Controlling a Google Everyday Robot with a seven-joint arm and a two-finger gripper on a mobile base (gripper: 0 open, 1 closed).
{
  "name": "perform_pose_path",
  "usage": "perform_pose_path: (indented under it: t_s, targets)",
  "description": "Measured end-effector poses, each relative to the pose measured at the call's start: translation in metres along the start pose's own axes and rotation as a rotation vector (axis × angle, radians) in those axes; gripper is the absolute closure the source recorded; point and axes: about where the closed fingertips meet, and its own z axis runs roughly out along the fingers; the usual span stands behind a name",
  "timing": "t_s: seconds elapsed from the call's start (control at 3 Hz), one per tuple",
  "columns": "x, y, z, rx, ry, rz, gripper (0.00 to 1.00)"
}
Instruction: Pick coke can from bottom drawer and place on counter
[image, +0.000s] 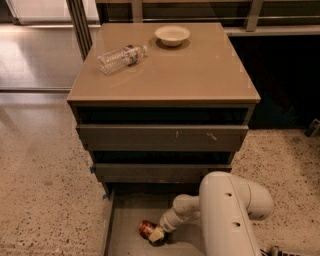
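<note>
The coke can (146, 228) is small and red and lies on the floor of the open bottom drawer (122, 235), near its middle. My gripper (156, 234) reaches down into the drawer on a white arm (225, 215) and sits against the can's right side. The counter (170, 65) is the glossy tan top of the cabinet, above and behind the drawer.
A clear plastic water bottle (121, 57) lies on the counter's back left. A white bowl (172, 35) stands at its back middle. Two shallower drawers (162, 137) stick out slightly above the bottom one. Speckled floor lies on both sides.
</note>
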Motion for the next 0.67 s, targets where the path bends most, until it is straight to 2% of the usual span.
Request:
perform_pose_path:
  t_s: [0.33, 0.67]
  targets:
    - [0.0, 0.0, 0.0, 0.0, 0.0, 0.0, 1.0]
    - [0.0, 0.0, 0.0, 0.0, 0.0, 0.0, 1.0]
